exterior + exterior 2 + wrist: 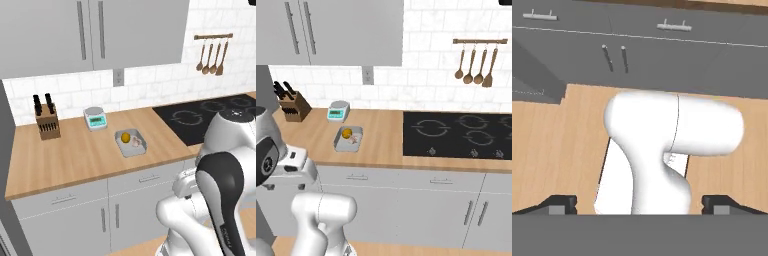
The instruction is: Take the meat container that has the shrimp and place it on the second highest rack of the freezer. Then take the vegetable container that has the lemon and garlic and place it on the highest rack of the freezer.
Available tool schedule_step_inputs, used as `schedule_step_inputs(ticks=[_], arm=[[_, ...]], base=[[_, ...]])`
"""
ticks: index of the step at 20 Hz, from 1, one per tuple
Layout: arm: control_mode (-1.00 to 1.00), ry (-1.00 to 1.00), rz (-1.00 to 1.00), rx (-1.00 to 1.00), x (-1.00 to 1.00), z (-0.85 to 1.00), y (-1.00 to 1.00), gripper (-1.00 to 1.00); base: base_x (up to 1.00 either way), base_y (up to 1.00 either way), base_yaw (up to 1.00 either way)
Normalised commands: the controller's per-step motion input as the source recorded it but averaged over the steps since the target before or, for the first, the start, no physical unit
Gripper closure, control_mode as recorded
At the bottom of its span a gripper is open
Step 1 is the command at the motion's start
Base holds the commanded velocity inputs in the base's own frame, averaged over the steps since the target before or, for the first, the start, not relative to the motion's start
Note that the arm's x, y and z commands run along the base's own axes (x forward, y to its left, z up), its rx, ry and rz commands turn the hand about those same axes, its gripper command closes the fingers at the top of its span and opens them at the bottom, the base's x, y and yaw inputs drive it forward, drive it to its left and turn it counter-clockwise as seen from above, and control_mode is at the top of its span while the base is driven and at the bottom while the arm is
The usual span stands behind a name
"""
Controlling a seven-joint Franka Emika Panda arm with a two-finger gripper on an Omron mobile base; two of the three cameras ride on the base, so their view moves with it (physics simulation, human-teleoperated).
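Two dark fingertips [562, 204] of your gripper [640, 206] stand wide apart, gripping nothing, aimed down at wood floor and grey cabinet fronts. Beyond, on the wooden counter [75, 155], a shallow grey rectangular tray [130, 143] holds the yellow lemon [126, 137] and pale garlic [136, 142], its long axis running front to back. Further back: scale [95, 119], knife block [47, 121], white tile.
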Motion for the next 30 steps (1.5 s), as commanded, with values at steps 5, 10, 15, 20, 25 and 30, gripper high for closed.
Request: schedule_step_inputs(ticks=[5,10,15,20,25,30], arm=[[-1.0,0.01,-0.4,0.31,0.89,0.21,-0.18,-1.0],[-1.0,0.06,-0.41,0.25,1.0,0.0,0.0,-1.0],[-1.0,0.11,-0.38,0.15,1.0,0.0,0.0,-1.0],[-1.0,0.18,-0.39,0.05,1.0,-0.02,0.0,-1.0],[-1.0,0.15,-0.4,0.05,0.59,-0.18,0.17,-1.0],[-1.0,0.1,-0.23,0.11,0.27,-0.32,0.25,-1.0]], base=[[0.0,0.0,0.0],[0.0,0.0,0.0],[0.0,0.0,0.0],[0.0,0.0,0.0],[0.0,0.0,0.0],[0.0,0.0,0.0]])
